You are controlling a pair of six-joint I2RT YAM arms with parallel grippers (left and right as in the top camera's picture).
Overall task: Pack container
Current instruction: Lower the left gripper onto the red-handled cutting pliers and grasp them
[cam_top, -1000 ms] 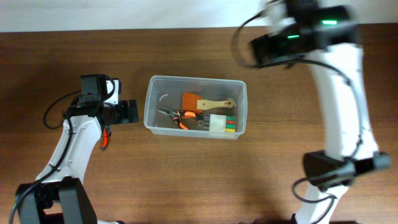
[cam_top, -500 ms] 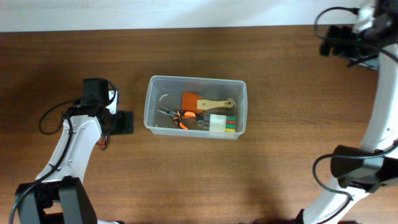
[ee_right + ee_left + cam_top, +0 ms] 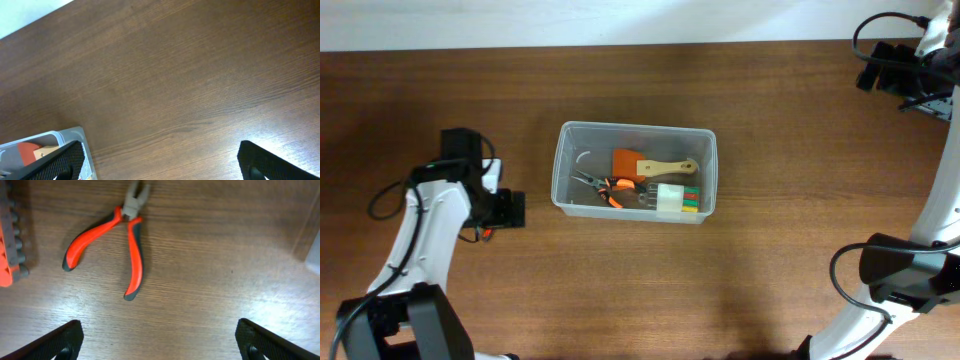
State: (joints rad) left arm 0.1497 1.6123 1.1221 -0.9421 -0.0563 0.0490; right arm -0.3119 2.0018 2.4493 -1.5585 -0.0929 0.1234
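In the overhead view, the container (image 3: 558, 185) stands on the middle of the wooden table (image 3: 770, 280). The left claw (image 3: 510, 209) is near the container's short wall but apart from it, and the tub is off to one side of the claw. In the tub lie orange-handled pliers (image 3: 610, 187), a scraper (image 3: 665, 167) with an orange blade and a wooden handle, and a white block (image 3: 675, 199) with coloured pieces. The right claw (image 3: 880, 68) hangs at the far corner of the table, well apart from the container. This view does not show how either claw's fingers stand.

In the left wrist view, the left claw (image 3: 159, 327) is released. Its two dark fingertips (image 3: 67, 337) stand wide apart with only bare wood between them. Beyond the fingertips lie red pliers (image 3: 134, 255) flat on the table, with the handles spread and the grey nose pointing away from the claw. They are closer to the left finger's side. At that same side, at the picture's edge, is an orange holder (image 3: 6, 245) with grey pieces. At the opposite edge there is a pale, blurred piece of the container (image 3: 314, 255).

In the right wrist view, the right claw (image 3: 160, 150) is also released, with its fingers spread wide over bare table. A corner of the container (image 3: 55, 136) shows just beside one fingertip (image 3: 62, 159), with something orange inside.
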